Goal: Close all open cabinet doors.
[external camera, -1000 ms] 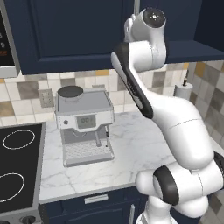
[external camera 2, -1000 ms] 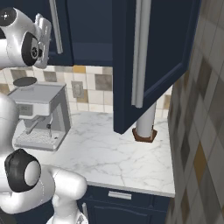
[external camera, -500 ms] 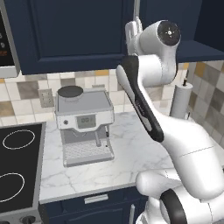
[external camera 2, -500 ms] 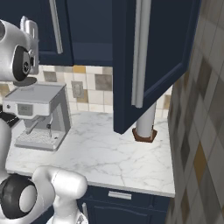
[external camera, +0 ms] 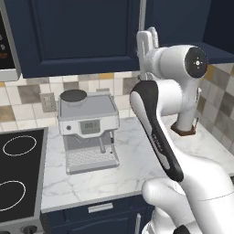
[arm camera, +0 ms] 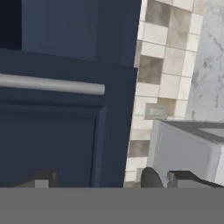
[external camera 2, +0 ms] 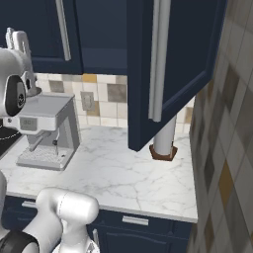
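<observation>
A boxy silver espresso machine (external camera: 87,130) stands on the white marble counter (external camera 2: 123,180) below a shut navy recessed-panel cabinet door (external camera: 75,36). The gripper (arm camera: 109,180), fingers spread and empty, is raised beside that door's edge. Farther right, the open navy cabinet door (external camera 2: 173,69) juts out over the counter.

Cabinet door (arm camera: 57,127), handle (arm camera: 52,85), perhaps shut

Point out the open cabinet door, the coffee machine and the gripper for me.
open cabinet door (external camera 2: 180,64), right base view, on its navy panel right of the silver handle.
coffee machine (external camera: 89,125), left base view, on its front display.
gripper (external camera: 147,40), left base view, at its raised fingertips by the cabinet.
</observation>
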You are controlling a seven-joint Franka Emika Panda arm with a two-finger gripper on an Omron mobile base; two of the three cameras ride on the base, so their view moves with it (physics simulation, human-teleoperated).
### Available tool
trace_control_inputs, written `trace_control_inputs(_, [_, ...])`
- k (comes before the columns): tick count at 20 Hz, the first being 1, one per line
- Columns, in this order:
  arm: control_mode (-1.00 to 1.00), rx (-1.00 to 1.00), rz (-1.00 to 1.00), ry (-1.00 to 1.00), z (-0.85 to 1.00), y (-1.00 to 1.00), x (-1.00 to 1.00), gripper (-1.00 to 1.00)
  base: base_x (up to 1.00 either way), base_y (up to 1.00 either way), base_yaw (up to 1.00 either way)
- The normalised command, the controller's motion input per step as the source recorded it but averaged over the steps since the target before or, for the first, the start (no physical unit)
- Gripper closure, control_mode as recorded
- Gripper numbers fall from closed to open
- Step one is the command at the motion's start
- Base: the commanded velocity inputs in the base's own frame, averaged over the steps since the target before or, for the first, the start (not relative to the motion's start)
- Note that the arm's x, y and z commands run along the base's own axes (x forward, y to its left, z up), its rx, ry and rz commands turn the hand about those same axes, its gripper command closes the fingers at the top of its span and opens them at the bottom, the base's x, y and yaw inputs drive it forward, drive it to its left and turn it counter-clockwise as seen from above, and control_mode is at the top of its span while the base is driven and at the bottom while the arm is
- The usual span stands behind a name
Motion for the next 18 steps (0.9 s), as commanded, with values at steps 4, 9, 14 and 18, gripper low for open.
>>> trace_control_inputs(4, [-1.0, -0.02, 0.0, -0.08, 0.0, 0.0, -0.61, -1.0, 0.0, 0.0, 0.0])
trace_control_inputs(9, [-1.0, 0.02, -0.16, -0.1, 0.05, -0.08, -0.6, -1.0, 0.0, 0.0, 0.0])
trace_control_inputs(14, [-1.0, 0.04, -0.18, -0.02, 0.1, -0.24, -0.5, -1.0, 0.0, 0.0, 0.0])
trace_control_inputs(18, [-1.0, 0.0, -0.08, 0.0, 0.02, -0.36, -0.41, -1.0, 0.0, 0.0, 0.0])
